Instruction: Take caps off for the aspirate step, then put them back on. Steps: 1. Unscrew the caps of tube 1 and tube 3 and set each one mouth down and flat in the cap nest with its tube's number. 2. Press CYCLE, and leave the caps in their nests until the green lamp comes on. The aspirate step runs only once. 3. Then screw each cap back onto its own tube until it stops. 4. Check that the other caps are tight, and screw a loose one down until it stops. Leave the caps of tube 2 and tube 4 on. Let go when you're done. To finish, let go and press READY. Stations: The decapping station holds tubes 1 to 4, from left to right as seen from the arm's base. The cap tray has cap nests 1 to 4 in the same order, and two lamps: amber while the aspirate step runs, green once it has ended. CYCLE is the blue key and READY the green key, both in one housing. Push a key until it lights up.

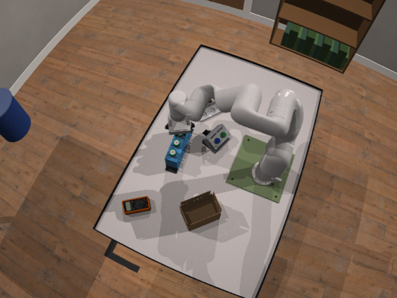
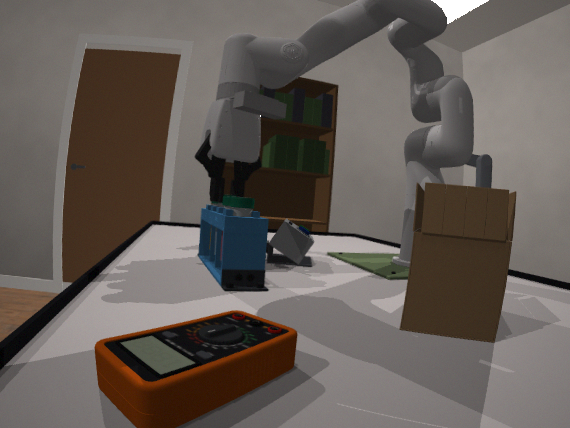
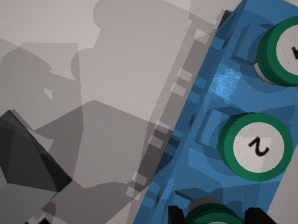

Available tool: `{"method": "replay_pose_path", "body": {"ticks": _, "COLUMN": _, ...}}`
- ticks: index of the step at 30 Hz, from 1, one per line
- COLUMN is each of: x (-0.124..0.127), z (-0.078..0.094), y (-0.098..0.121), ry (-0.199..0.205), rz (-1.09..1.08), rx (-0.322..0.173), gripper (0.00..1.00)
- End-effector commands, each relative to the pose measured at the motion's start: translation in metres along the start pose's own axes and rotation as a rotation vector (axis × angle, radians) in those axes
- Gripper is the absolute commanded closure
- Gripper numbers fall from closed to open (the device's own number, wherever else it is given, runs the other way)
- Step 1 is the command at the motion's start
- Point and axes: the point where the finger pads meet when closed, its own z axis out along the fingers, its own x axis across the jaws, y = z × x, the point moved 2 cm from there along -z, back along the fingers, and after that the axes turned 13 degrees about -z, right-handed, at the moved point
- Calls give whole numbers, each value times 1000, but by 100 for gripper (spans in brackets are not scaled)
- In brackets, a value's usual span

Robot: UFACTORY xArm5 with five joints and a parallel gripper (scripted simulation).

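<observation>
One bench [image 1: 216,69] carrying everything. Open cardboard box [image 2: 455,270] apart from the work, apparently holding nothing. Blue tube rack [image 2: 235,245] holding capped tubes in a row. End effector [image 2: 227,192] pointing straight down, clamped around cap 3 [image 3: 215,216] directly beneath, screw axis upright. Cap 2 [image 3: 255,146] seated just beside.
</observation>
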Motion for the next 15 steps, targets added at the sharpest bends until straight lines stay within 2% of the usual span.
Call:
{"method": "replay_pose_path", "body": {"ticks": 1, "x": 1, "z": -1, "y": 1, "ry": 4, "rz": 33, "rx": -1, "gripper": 100}}
{"method": "replay_pose_path", "body": {"ticks": 15, "x": 1, "z": -1, "y": 1, "ry": 4, "rz": 433, "rx": 0, "gripper": 100}}
